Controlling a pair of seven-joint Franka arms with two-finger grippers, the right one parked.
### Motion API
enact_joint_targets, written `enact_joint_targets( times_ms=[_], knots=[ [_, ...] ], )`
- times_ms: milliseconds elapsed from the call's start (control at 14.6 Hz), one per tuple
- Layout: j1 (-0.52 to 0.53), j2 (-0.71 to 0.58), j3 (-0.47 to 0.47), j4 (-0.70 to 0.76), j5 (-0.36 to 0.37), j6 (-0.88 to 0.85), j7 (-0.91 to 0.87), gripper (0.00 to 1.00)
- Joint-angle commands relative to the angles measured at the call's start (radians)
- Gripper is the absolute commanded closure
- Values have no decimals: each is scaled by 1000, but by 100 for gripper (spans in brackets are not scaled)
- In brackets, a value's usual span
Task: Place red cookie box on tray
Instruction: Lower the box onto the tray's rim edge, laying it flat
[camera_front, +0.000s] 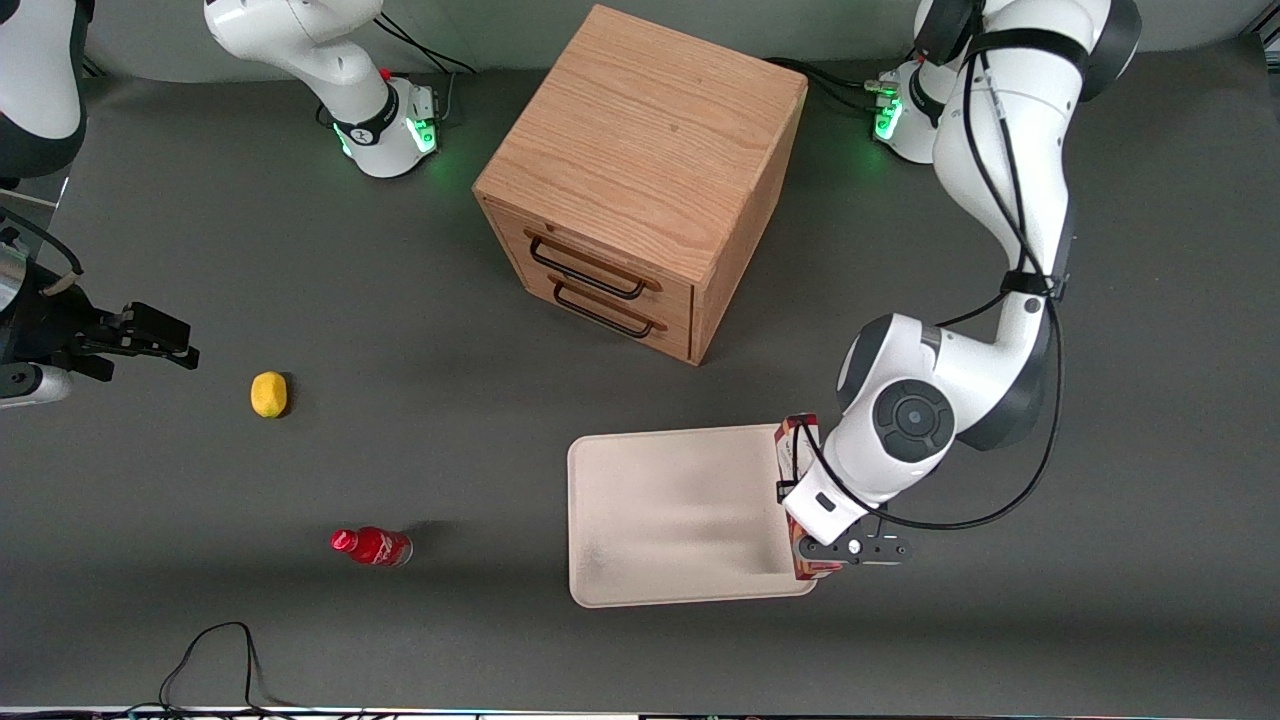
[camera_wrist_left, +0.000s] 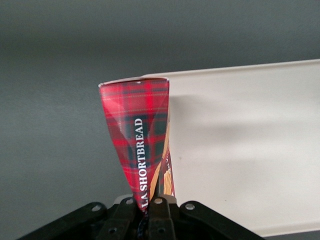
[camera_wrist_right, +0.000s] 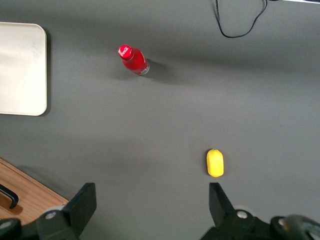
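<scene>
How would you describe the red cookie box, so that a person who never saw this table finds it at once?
Start at the wooden drawer cabinet and come nearer to the front camera to the cream-white tray. At the tray's edge toward the working arm, the gripper is shut on the red cookie box. Unlike the small red bottle on the table, it is tartan cardboard printed SHORTBREAD.

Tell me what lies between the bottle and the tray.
Nothing: the front view shows only bare dark table between the bottle and the tray. The gripper is at the tray's working-arm edge, shut on the cookie box.
</scene>
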Motion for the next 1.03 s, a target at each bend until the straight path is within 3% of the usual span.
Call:
enact_joint_targets(
  times_ms=[0,549,617,686,823,960],
  knots=[
    [-10,17,2,-8,32,15,-19,100],
    [-28,37,2,-48,58,127,-85,100],
    [-26,37,2,-48,61,127,-77,69],
    [-26,37,2,-48,76,124,-79,25],
    [-26,26,2,-48,82,98,-91,0],
    [-26,5,2,-45,82,30,-123,0]
  ],
)
